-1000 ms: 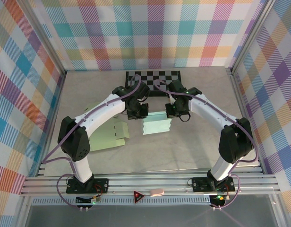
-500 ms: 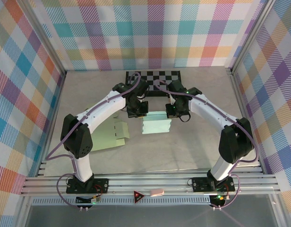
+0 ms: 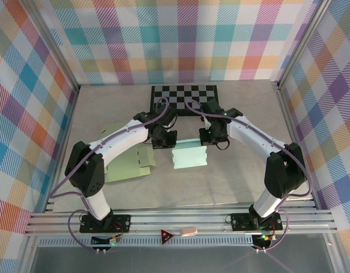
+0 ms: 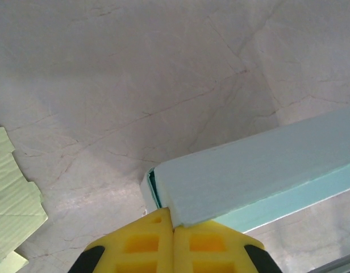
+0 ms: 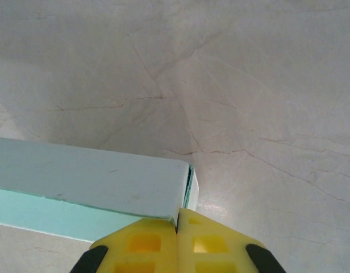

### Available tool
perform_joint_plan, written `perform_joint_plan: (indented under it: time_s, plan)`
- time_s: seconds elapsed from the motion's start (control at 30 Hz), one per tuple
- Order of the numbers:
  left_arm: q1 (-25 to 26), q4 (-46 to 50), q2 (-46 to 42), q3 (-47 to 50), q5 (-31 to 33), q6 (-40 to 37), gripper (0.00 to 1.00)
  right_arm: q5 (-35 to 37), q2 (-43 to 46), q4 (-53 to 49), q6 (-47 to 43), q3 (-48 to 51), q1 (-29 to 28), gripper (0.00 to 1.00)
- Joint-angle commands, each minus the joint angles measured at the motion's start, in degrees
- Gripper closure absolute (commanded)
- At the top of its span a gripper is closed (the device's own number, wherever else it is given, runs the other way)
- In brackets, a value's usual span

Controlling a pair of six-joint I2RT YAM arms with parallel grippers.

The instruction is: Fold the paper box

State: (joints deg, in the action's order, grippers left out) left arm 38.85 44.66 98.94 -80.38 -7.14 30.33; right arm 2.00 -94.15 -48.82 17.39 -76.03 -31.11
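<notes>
The pale teal paper box [image 3: 190,157] lies mid-table, its long top panel facing up. My left gripper [image 3: 163,140] sits at the box's far left corner and my right gripper [image 3: 211,136] at its far right corner. In the left wrist view the yellow fingers [image 4: 142,244] of the left gripper [image 4: 174,223] are shut, with the box [image 4: 254,170] corner pinched in their seam. In the right wrist view the right gripper [image 5: 177,218] is likewise shut on the corner of the box [image 5: 90,179], whose side flap shows as a dark slit.
A flat, unfolded light green box sheet [image 3: 127,163] lies on the table left of the teal box, its edge visible at the left [image 4: 13,199]. A checkerboard mat [image 3: 184,94] lies at the back. Plaid walls enclose the grey table [image 3: 237,170].
Both grippers have come down and toward the near side, still holding the box's far corners. The teal box has shifted nearer and its top panel now shows broader.
</notes>
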Motion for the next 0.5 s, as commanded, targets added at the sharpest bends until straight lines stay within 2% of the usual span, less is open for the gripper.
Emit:
perform_joint_plan:
  time_s: [0.0, 0.27, 0.47]
  plan:
    - [1.6, -3.7, -2.5, 1.4, 1.5, -1.2, 1.0, -1.0, 2.5, 1.2, 0.6, 1.1, -0.4, 1.0]
    - [3.2, -4.7, -3.5, 2.1, 7.4, -1.1, 1.0, -1.4, 5.5, 0.1, 3.3, 0.2, -0.3, 0.83]
    - [5.9, -6.5, -4.8, 3.8, 12.3, -2.0, 1.0, -2.8, 10.1, 0.1, 11.1, 1.5, -0.3, 0.65]
